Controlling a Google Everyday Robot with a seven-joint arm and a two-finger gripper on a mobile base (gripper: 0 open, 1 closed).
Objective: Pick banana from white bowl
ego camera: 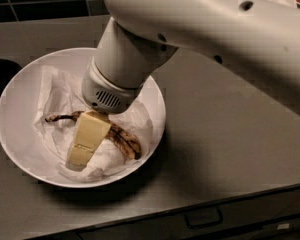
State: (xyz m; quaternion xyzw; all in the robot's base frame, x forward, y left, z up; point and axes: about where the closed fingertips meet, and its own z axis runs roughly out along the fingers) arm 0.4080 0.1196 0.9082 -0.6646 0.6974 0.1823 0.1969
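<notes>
Couldn't tell the cream parallel-jaw gripper's [85, 144] opening or hold; it sat low, crosswise over the middle of the slim brown-blotched yellow banana [126, 140], which lay on crumpled white paper [55, 89] in the wide shallow white bowl [15, 129], probably to straddle its narrow width.

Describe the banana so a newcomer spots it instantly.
On the grey counter sits a wide white bowl lined with crumpled paper. The banana lies on the paper, beneath the gripper inside the bowl. Alone there, it is brown-blotched yellow, its thin dark stem pointing left.
</notes>
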